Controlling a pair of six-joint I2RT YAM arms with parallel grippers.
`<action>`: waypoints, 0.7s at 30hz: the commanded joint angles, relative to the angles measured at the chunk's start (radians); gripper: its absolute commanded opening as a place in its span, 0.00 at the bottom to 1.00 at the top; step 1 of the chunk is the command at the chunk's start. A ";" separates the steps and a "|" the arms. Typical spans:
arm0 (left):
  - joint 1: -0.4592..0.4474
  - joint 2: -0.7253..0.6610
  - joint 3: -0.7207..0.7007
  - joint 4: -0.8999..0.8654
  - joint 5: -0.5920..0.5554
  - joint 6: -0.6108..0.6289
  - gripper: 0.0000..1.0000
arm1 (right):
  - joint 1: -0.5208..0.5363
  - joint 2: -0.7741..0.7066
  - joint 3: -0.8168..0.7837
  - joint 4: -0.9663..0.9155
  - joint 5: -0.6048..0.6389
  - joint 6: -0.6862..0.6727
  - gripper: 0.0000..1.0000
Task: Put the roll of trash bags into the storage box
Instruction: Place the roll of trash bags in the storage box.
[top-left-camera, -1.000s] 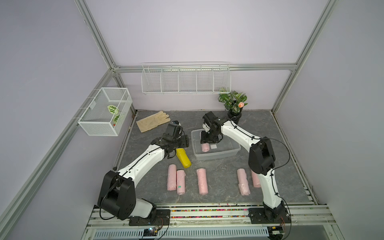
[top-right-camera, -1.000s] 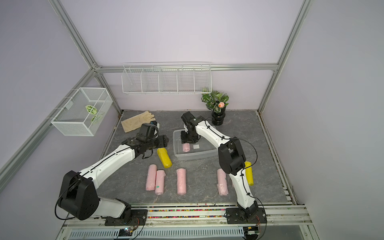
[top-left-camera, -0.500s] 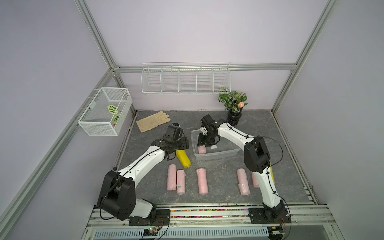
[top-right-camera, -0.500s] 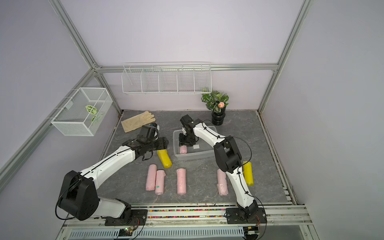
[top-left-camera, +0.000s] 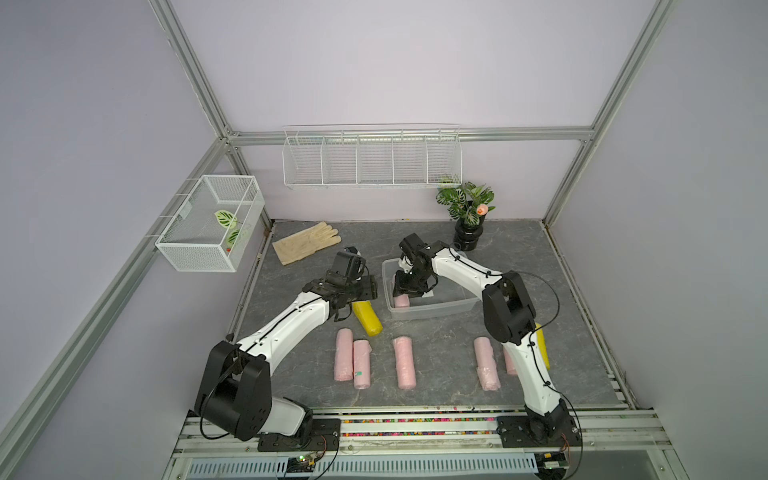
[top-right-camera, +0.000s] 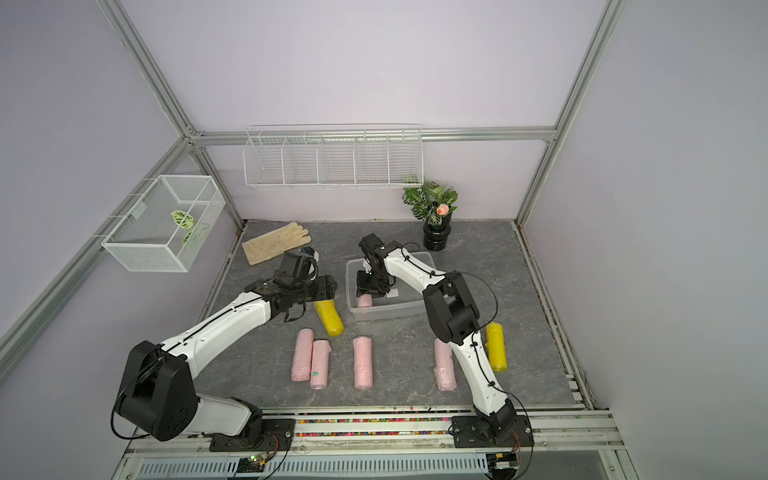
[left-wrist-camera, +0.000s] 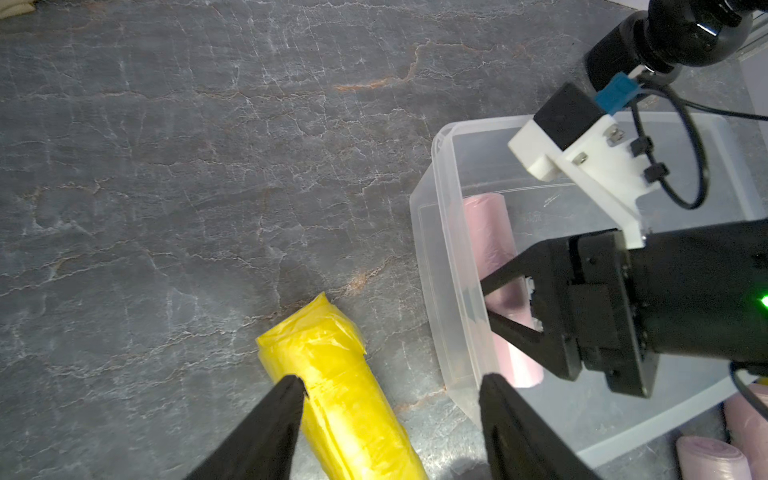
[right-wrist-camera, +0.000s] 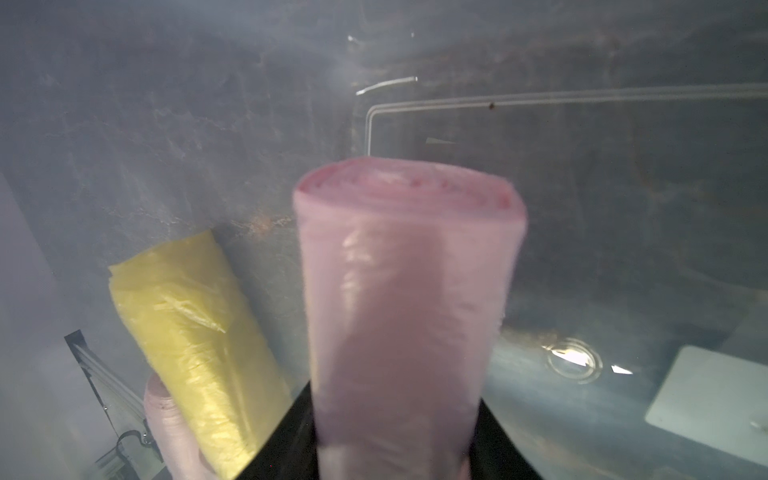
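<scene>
The storage box (top-left-camera: 432, 309) (top-right-camera: 386, 309) is a clear tub at mid-table. My right gripper (top-left-camera: 405, 291) (left-wrist-camera: 485, 299) (right-wrist-camera: 392, 403) reaches down into the box's left end, shut on a pink roll of trash bags (top-left-camera: 401, 301) (top-right-camera: 364, 301) (left-wrist-camera: 492, 232) (right-wrist-camera: 409, 270). The roll lies low along the box's left wall. My left gripper (top-left-camera: 365, 293) (top-right-camera: 326, 289) (left-wrist-camera: 392, 384) stands open just left of the box, above a yellow roll (top-left-camera: 368, 319) (left-wrist-camera: 345, 395) lying on the table. It touches nothing.
Several pink rolls (top-left-camera: 405, 362) lie in a row on the table's front half. A second yellow roll (top-right-camera: 496, 347) lies behind the right arm. At the back are a glove (top-left-camera: 305, 247) and a potted plant (top-left-camera: 467, 224). A wire basket (top-left-camera: 210, 228) and wire rack (top-left-camera: 372, 160) hang on the walls.
My right gripper has carried the pink roll leftward and lower inside the box, and its elbow has swung left. The left arm has hardly moved.
</scene>
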 joint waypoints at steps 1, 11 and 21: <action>0.004 -0.017 -0.009 -0.001 0.010 -0.007 0.72 | 0.009 0.016 0.018 0.011 -0.014 0.003 0.48; 0.005 -0.008 -0.004 -0.004 0.011 -0.005 0.72 | 0.012 0.020 0.020 0.019 -0.028 0.002 0.54; 0.005 -0.006 -0.012 -0.001 0.013 -0.008 0.72 | 0.012 -0.021 0.012 0.011 -0.013 -0.002 0.60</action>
